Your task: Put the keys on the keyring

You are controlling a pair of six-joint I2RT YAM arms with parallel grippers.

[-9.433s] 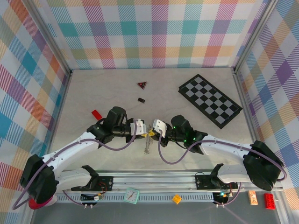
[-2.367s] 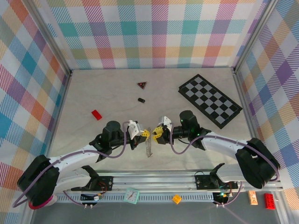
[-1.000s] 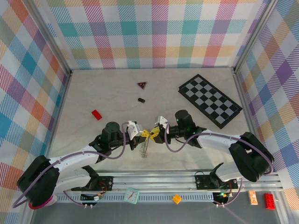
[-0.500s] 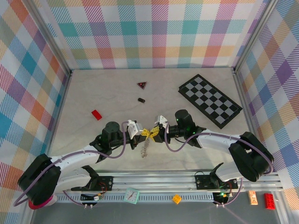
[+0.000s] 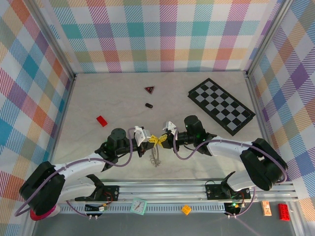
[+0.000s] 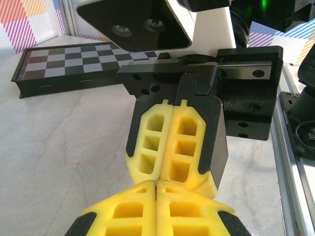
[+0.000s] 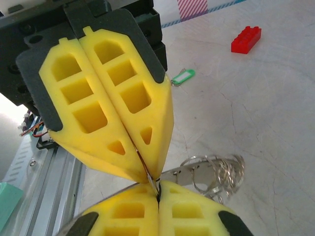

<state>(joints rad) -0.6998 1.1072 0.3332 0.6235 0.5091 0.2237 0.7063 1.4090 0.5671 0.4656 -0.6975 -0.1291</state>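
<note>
Keyring (image 7: 215, 173) hangs as a tangle of loops in the air over the table (image 5: 108, 103), right where the left claw (image 7: 150, 173) and right claw (image 7: 158, 191) meet tip to tip, both squeezed fully closed and, looks like, both pinching its thin end.

left claw (image 5: 152, 141): closed | right claw (image 5: 162, 140): closed | tips touching, both arms angled inward

Pale table (image 5: 108, 93) with chequered board (image 5: 221, 105), red brick (image 5: 101, 121) (also triangle (image 5: 149, 89), black oval (image 5: 148, 105))
</note>
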